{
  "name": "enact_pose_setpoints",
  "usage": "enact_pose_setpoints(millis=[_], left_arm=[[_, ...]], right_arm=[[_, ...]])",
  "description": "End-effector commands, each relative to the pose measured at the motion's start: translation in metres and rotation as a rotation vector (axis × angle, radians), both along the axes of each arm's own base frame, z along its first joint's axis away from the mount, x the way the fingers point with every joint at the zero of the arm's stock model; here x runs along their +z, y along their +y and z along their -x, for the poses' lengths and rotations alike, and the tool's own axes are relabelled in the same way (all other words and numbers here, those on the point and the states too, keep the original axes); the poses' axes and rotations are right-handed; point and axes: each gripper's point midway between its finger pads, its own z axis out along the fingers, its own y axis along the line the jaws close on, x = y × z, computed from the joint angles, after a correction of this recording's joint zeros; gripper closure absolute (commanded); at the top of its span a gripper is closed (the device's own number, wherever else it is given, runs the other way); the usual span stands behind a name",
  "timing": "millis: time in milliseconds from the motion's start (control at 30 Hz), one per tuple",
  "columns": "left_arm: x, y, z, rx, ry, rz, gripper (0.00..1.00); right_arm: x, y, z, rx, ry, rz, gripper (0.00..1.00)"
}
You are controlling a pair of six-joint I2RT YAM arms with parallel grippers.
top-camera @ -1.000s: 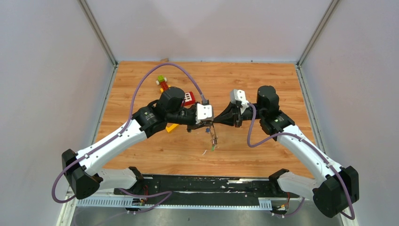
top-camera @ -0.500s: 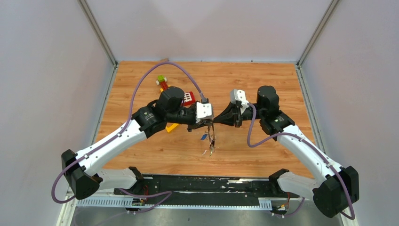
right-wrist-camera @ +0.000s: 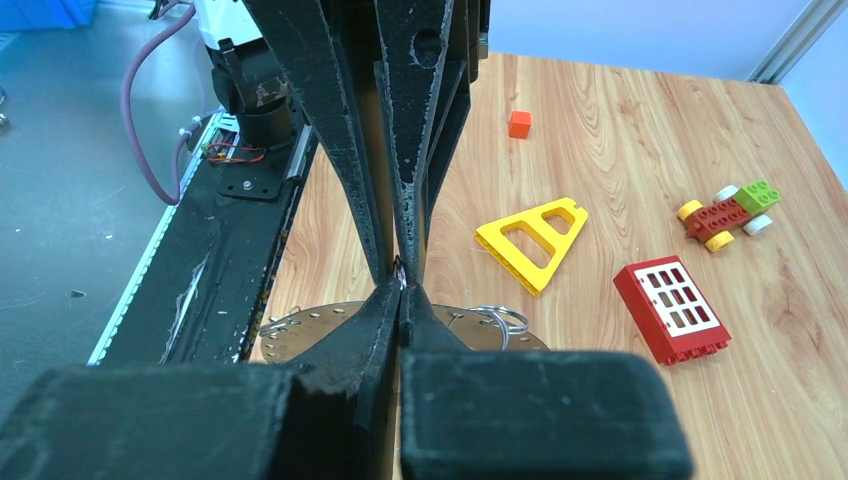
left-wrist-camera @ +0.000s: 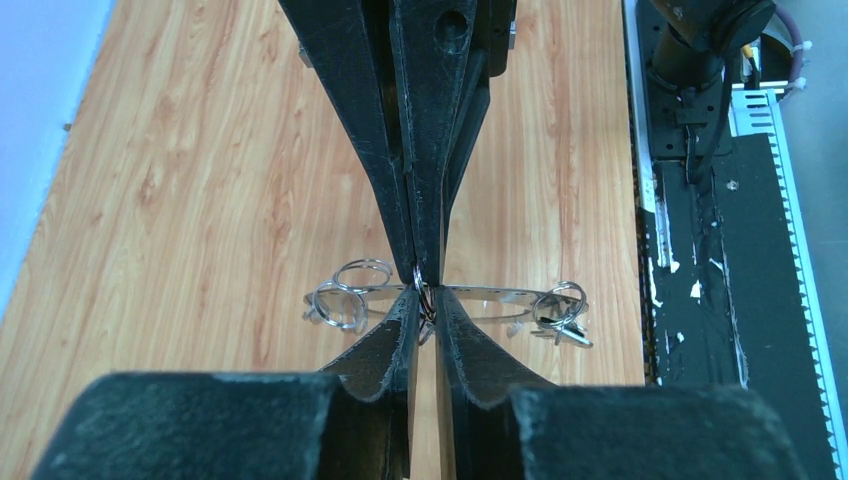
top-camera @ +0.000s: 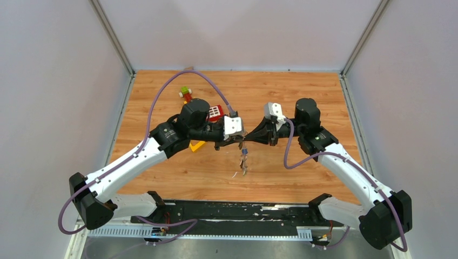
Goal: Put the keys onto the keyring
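Left gripper point(left-wrist-camera: 425, 303) and right gripper point(right-wrist-camera: 400, 290) meet tip to tip above the table point(top-camera: 302, 97), each with its fingers pressed together on a small wire ring at the edge of the keyring point(left-wrist-camera: 490, 293). The keyring is held between them, clear of the table, with small wire rings along its edge. The keys point(top-camera: 244, 153) hang beneath it.

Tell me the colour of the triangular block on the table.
The triangular block is yellow; it shows best in the right wrist view.
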Motion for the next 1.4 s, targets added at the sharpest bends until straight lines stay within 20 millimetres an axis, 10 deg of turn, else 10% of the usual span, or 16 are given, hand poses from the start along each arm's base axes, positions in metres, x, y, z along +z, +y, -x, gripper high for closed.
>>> enact_pose_setpoints(millis=[0, 733, 1067, 1367], left_arm=[[0.008, 0.001, 0.004, -0.015, -0.007, 0.024, 0.83], [0.007, 0.003, 0.003, 0.015, 0.028, 0.007, 1.00], [-0.001, 0.019, -0.009, 0.146, 0.192, -0.259, 1.00], [0.003, 0.023, 0.001, 0.167, 0.240, -0.386, 1.00]], right_arm=[[0.015, 0.000, 0.003, 0.018, -0.056, -0.027, 1.00], [0.010, -0.001, -0.001, -0.011, -0.043, -0.010, 0.99], [0.010, -0.003, -0.008, -0.059, -0.064, 0.001, 0.65], [0.011, -0.002, -0.005, -0.038, -0.056, -0.007, 0.58]])
